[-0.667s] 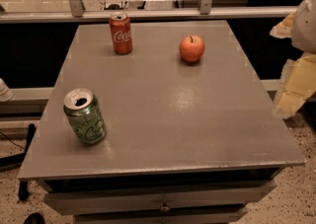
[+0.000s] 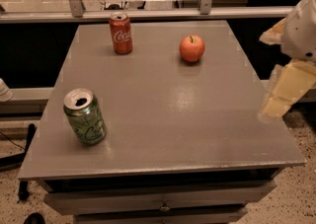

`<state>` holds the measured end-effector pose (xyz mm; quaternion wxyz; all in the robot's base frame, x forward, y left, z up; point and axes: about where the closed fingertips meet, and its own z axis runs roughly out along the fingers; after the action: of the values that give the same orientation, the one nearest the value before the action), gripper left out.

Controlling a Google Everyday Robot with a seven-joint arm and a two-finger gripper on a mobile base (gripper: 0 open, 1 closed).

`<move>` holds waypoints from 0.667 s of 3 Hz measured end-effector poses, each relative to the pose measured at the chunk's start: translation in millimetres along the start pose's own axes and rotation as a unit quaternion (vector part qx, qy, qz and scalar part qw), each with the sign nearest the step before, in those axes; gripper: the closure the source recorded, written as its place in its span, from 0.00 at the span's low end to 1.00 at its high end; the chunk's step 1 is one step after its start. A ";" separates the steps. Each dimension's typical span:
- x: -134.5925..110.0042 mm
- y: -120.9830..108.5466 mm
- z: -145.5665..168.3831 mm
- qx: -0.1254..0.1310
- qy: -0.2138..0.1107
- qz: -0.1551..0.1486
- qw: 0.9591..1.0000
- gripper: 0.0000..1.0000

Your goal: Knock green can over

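ARM EDGES IN, CAN STILL STANDING. The robot's pale cream gripper (image 2: 282, 94) hangs at the right of the scene, just off the right rim of the flat grey rectangular table (image 2: 197, 119), its tip angled down and left toward the tabletop. From where I stand I cannot tell whether it is open or closed, and it holds nothing that I can see.

Nearest to it, toward the far right of the table, sits a round red-orange apple (image 2: 191, 49). A red Coca-Cola aluminium can (image 2: 121, 33) stands upright at the far left. The mottled green aluminium soda can with white script and a silver top (image 2: 85, 117) stands upright at the near left corner, well apart from the gripper, with almost the whole tabletop between them.

Against the view 0.7 s earlier, the gripper has crept slightly left, closer to the table's rim. All 3 objects are exactly where they were.

By my reading, the approach has only just begun. The knock is not yet made, and the arm must cross the near side of the table, clear of the apple.
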<state>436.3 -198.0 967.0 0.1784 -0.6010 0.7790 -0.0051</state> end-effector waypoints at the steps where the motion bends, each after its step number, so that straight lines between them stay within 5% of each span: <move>1: -40.2 21.9 29.4 -0.028 -0.087 0.019 0.996 0.00; 2: -75.4 56.2 83.9 -0.074 -0.174 0.035 0.981 0.00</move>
<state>423.8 -94.4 896.4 0.2662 -0.5766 0.7550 0.1631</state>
